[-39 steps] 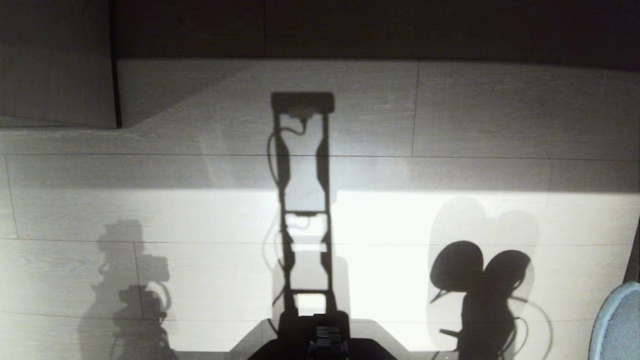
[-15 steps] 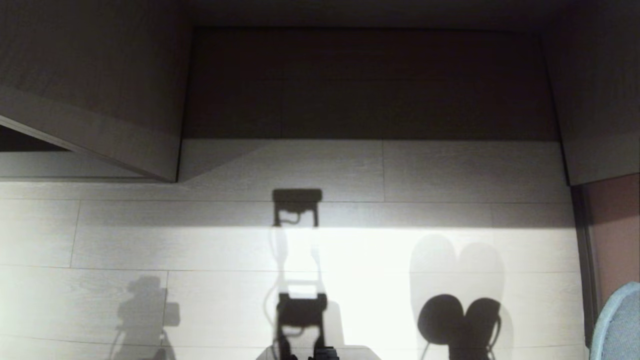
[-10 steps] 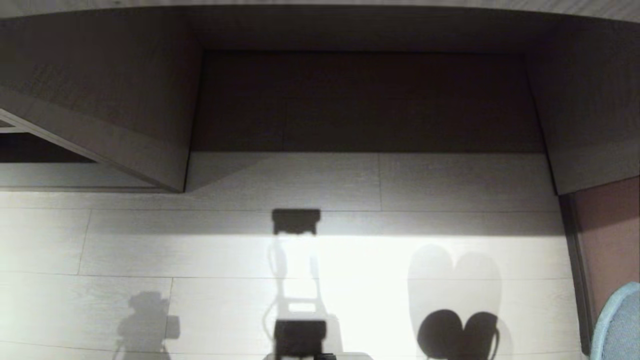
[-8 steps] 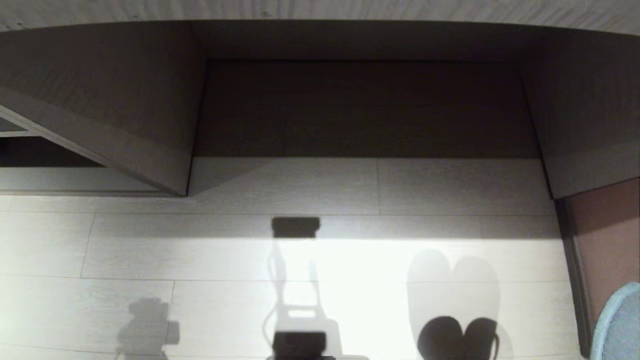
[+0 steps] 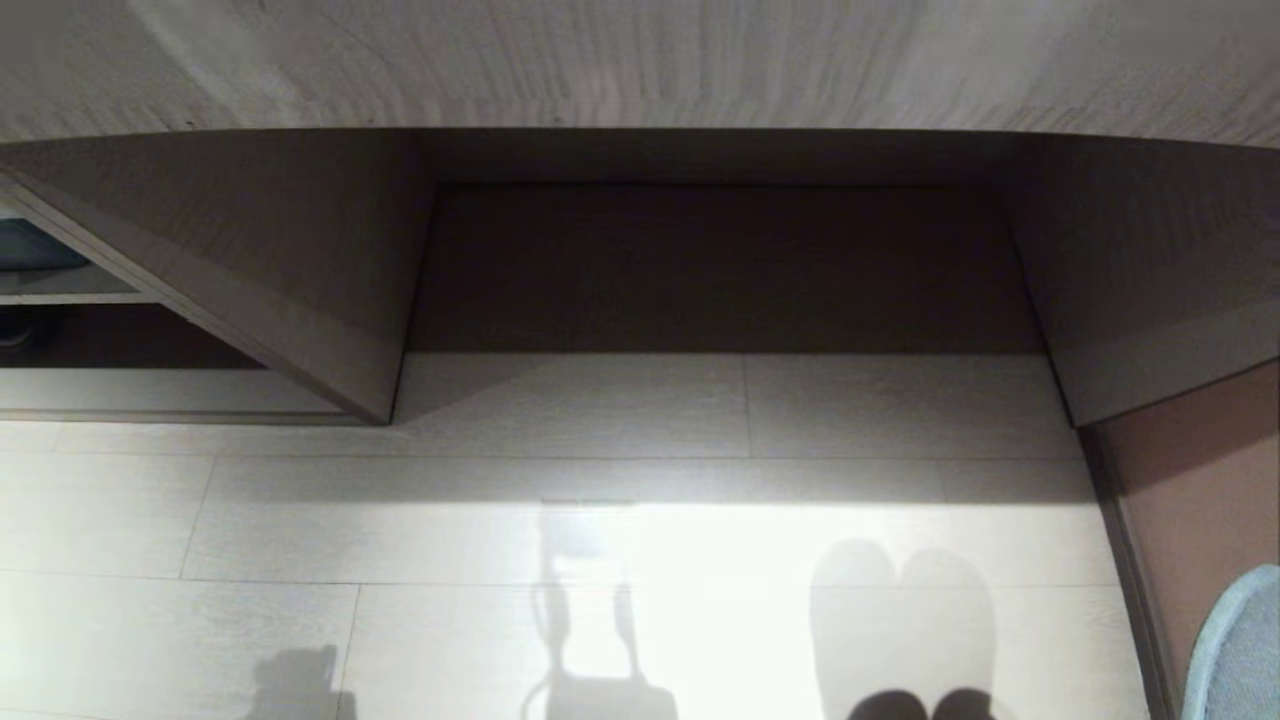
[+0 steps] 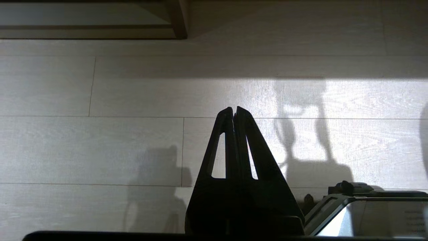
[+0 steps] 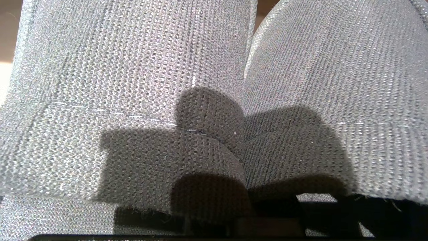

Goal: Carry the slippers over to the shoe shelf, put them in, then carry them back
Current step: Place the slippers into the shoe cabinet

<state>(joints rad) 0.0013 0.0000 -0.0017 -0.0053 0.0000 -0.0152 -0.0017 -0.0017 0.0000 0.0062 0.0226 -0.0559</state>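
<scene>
The slippers (image 7: 133,83) are two grey knit toes side by side, filling the right wrist view. My right gripper is shut on them, its fingers hidden under the fabric. A pale blue-grey rounded edge (image 5: 1240,650) at the head view's lower right looks like part of them. Their double shadow (image 5: 920,705) lies on the floor. The shoe shelf (image 5: 150,395) is the low cubby at far left; its pale base board (image 6: 87,32) also shows in the left wrist view. My left gripper (image 6: 234,110) hangs over the floor, shut and empty.
A tall desk recess with a dark brown back panel (image 5: 720,270) and a pale top (image 5: 640,60) stands straight ahead. Slanting side panels (image 5: 300,300) flank it. A reddish-brown wall (image 5: 1190,500) closes the right. My base corner (image 6: 367,214) shows beside the left gripper.
The head camera has tilted up: the desk top came into view and the floor shadows slid down the picture. Neither arm has moved against the body.
</scene>
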